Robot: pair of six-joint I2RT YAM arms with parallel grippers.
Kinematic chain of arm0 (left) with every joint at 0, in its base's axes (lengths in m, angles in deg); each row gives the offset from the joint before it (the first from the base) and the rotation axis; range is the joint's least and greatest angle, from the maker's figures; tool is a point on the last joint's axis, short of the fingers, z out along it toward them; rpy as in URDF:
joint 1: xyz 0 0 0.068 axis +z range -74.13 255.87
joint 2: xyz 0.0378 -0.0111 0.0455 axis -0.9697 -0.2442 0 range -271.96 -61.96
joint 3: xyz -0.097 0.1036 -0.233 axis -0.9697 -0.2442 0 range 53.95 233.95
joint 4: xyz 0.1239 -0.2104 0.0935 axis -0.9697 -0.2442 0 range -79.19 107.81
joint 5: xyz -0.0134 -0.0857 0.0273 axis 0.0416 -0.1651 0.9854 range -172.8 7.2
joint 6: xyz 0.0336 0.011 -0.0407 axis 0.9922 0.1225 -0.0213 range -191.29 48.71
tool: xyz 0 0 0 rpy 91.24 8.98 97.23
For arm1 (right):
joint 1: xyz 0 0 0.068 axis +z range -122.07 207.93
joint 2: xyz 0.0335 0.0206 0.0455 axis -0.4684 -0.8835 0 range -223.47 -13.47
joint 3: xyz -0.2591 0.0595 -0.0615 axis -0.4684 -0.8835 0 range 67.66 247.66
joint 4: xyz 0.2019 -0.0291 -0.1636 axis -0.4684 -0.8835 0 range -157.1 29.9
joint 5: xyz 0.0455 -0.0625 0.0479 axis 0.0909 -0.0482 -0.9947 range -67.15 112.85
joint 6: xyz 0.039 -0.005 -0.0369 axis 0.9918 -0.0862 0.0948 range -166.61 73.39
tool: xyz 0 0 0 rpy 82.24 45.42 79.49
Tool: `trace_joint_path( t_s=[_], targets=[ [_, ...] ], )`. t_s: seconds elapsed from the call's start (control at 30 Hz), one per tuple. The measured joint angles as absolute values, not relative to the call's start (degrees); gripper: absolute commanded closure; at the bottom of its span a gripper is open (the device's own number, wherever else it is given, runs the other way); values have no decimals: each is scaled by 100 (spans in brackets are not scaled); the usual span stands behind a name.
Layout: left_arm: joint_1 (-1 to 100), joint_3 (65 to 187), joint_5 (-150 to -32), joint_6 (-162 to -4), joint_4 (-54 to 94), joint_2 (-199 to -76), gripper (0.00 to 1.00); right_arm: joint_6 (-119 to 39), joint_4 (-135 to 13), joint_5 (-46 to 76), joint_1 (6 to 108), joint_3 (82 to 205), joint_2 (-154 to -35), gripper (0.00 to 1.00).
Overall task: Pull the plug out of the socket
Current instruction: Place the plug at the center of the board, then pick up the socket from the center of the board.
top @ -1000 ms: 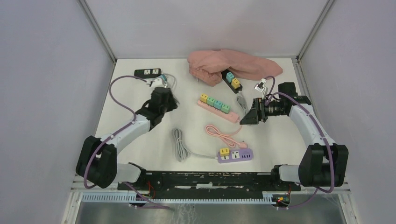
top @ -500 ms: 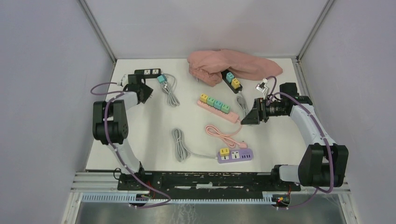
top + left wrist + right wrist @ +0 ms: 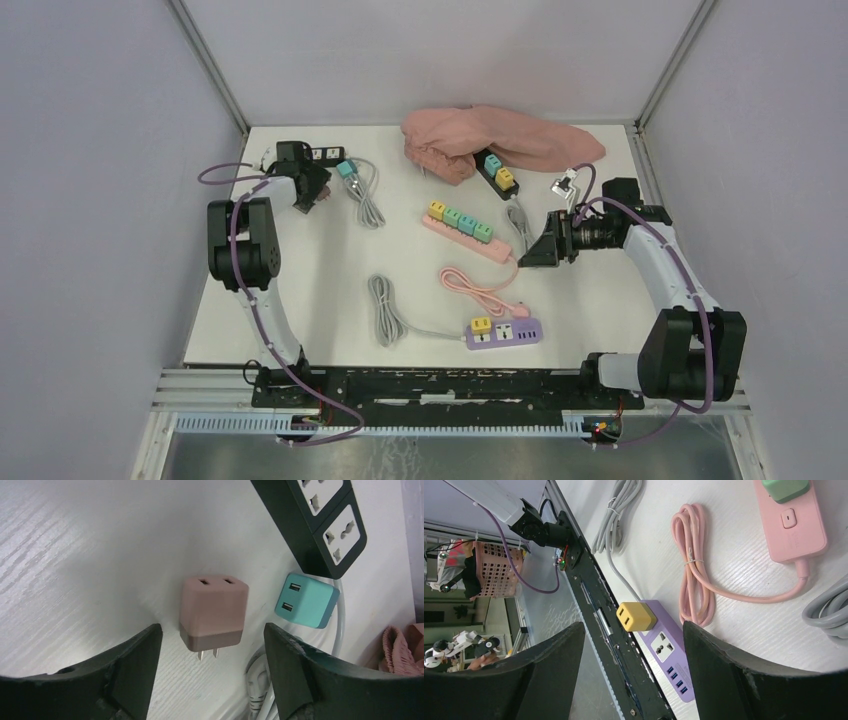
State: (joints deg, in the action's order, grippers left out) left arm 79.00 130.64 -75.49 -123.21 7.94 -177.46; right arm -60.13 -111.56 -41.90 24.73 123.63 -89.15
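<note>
A pink-brown plug (image 3: 214, 612) lies loose on the white table with its two prongs bare, free of any socket. My left gripper (image 3: 211, 628) is open around it, one finger on each side and neither touching. Just beyond lie a black socket strip (image 3: 320, 520) with empty sockets and a teal plug (image 3: 306, 600). In the top view my left gripper (image 3: 308, 192) is at the back left, by the black strip (image 3: 318, 155). My right gripper (image 3: 528, 252) hangs open and empty over the table's right side.
A purple strip (image 3: 505, 332) carrying a yellow plug (image 3: 636, 617) lies near the front. A pink strip (image 3: 460, 228) holds several plugs, and its pink cable (image 3: 694, 570) is coiled beside it. A pink cloth (image 3: 500, 135) covers part of another black strip (image 3: 497, 172). A grey cable (image 3: 385, 310) lies coiled.
My left arm has swung from the table's left-middle to the back left corner, and its jaws have opened, leaving the pink-brown plug on the table. The right arm has barely moved.
</note>
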Motion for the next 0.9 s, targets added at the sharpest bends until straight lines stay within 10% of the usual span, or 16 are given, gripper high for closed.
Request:
trace_joint_path(
  t_s=[0.27, 0.53, 0.9],
  targets=[
    [7900, 12841, -7706, -12159, 593, -17167, 18, -6662, -11595, -4222, 2298, 12407, -8801, 22],
    [7728, 10176, -9706, -11530, 2326, -13818, 7, -7915, -12109, -4303, 2167, 12411, -7853, 21],
    [4915, 8646, -10733, -10555, 4081, -10146, 1, -10347, -12826, -4631, 1909, 12013, -6780, 6]
  ],
)
